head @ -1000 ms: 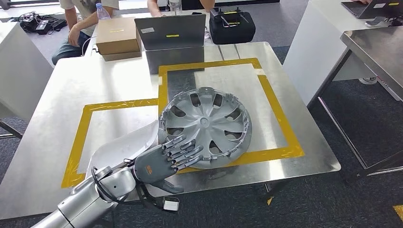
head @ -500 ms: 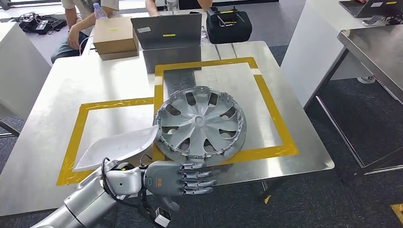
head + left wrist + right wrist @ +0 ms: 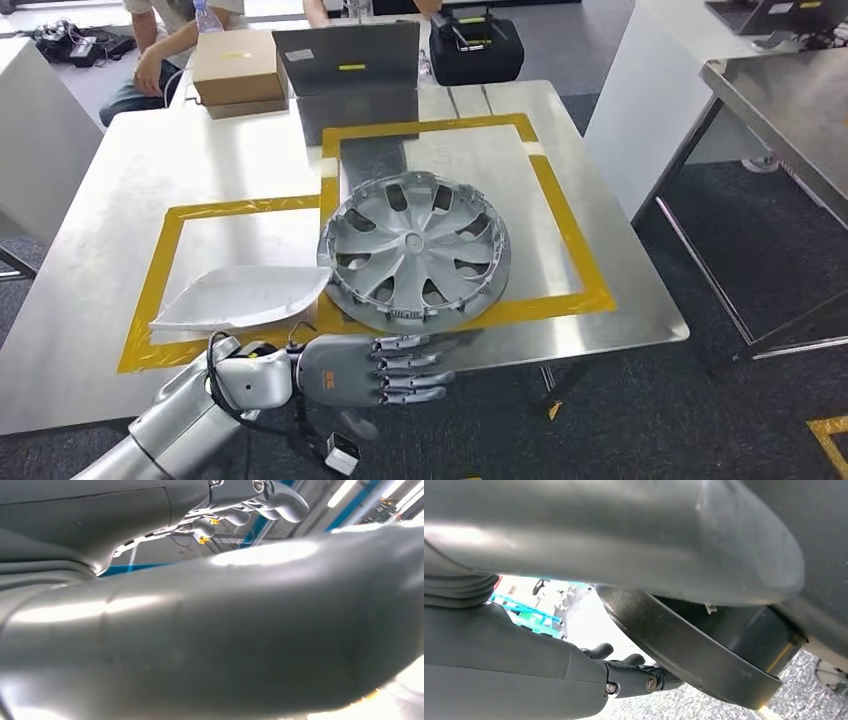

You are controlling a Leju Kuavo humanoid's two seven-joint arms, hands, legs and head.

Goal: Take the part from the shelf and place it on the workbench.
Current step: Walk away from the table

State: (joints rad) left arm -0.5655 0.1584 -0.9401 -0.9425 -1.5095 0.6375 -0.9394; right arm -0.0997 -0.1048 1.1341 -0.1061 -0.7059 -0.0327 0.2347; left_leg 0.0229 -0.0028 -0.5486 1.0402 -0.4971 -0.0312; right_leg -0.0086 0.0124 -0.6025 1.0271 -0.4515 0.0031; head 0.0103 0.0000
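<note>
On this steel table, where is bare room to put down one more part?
Free: the far half of the right taped square behind the hubcap, and the table's left side outside the tape. Crowded: the left square's near part with the white part, and the far edge with the cardboard box.

Steel table (image 3: 130, 180) marked with yellow tape frames (image 3: 560, 215) on dark carpet floor (image 3: 720, 420); second steel bench (image 3: 790, 100) at 2 o'clock, white cabinet (image 3: 40, 130) at 10 o'clock.

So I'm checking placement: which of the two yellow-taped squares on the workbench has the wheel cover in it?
The larger taped square farther from the white part; the wheel cover sits in its near corner, overlapping the tape.
</note>
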